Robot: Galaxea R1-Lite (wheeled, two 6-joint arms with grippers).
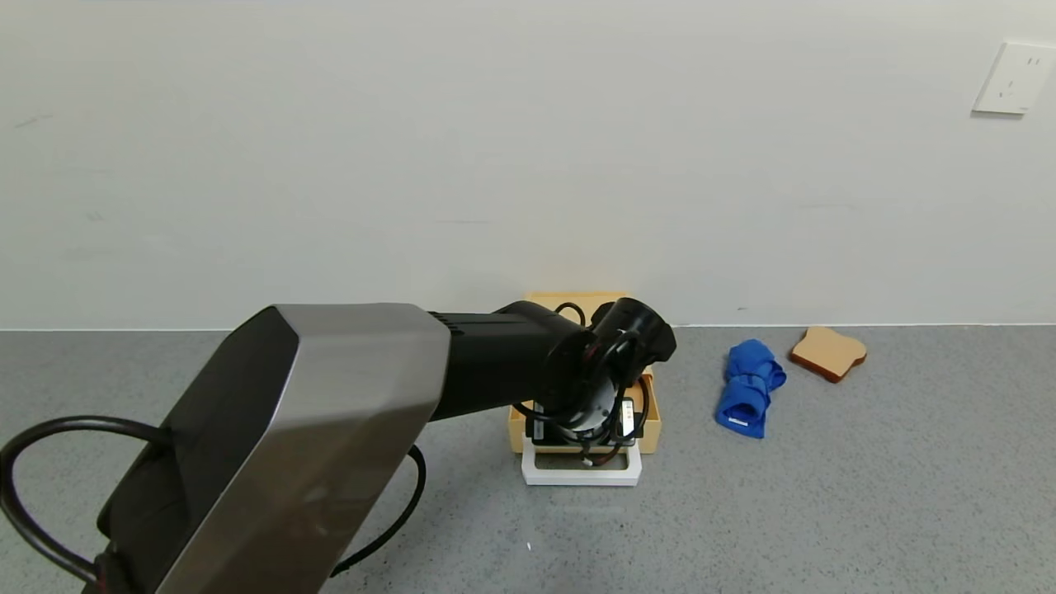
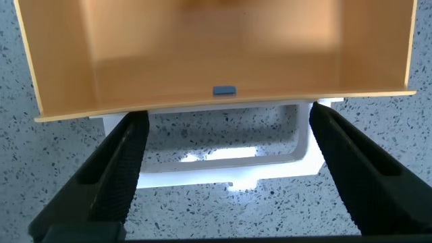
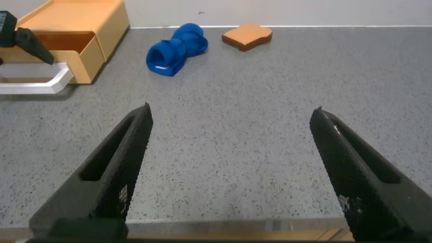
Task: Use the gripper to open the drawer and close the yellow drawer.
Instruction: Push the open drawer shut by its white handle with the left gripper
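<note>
The pale yellow drawer unit (image 1: 569, 302) stands against the back wall, with its tray (image 2: 216, 61) pulled partly out. The white loop handle (image 1: 582, 476) lies in front on the table. My left gripper (image 1: 584, 445) hangs over the tray's front edge. In the left wrist view its gripper (image 2: 227, 116) is open and holds nothing. Its black fingers (image 2: 121, 169) stand either side of the handle (image 2: 223, 165), above it. My right gripper (image 3: 231, 111) is open and empty, high over the table, well off from the drawer (image 3: 81, 27). It is out of the head view.
A rolled blue cloth (image 1: 749, 388) lies right of the drawer, and a bread slice (image 1: 827, 352) lies farther right near the wall. Both show in the right wrist view, the cloth (image 3: 172, 50) and the bread (image 3: 246, 35). A wall socket (image 1: 1013, 78) is at upper right.
</note>
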